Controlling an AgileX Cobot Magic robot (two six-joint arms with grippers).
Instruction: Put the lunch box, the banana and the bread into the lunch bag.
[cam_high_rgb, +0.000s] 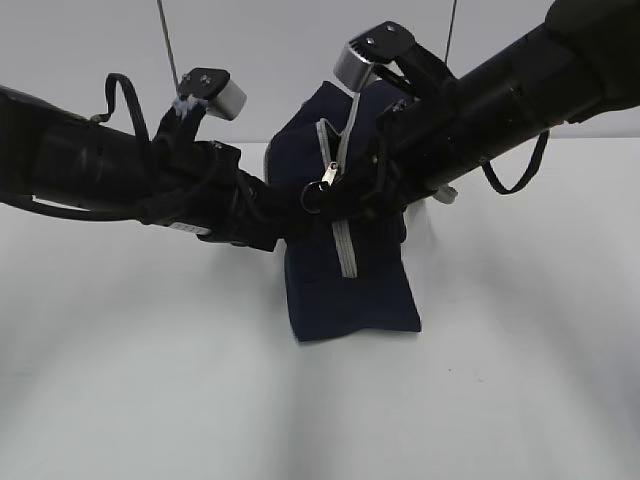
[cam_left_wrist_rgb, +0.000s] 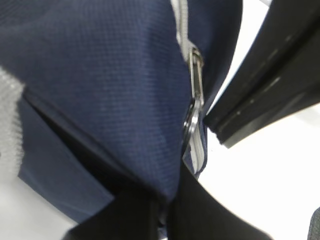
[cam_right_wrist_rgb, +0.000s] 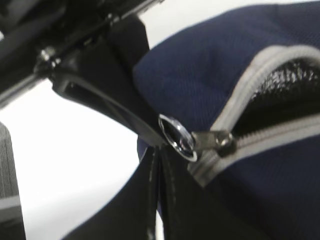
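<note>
The navy lunch bag (cam_high_rgb: 350, 290) stands in the middle of the white table, with its grey zipper (cam_high_rgb: 345, 250) facing me. My left gripper (cam_high_rgb: 272, 235) is shut on a fold of the bag's navy fabric (cam_left_wrist_rgb: 110, 75), pinched between its black fingers (cam_left_wrist_rgb: 130, 215). My right gripper (cam_right_wrist_rgb: 160, 150) is shut, with its tips at the metal ring pull (cam_right_wrist_rgb: 177, 137). The zipper is parted behind the slider and shows dark lining (cam_right_wrist_rgb: 285, 90). The ring pull also shows in the left wrist view (cam_left_wrist_rgb: 191, 122). The lunch box, the banana and the bread are out of view.
Both black arms meet over the bag, the left arm (cam_high_rgb: 100, 170) from the left and the right arm (cam_high_rgb: 520, 90) from the upper right. The white table (cam_high_rgb: 520, 350) surrounds the bag. The right gripper's black body (cam_left_wrist_rgb: 270, 85) sits close beside the zipper.
</note>
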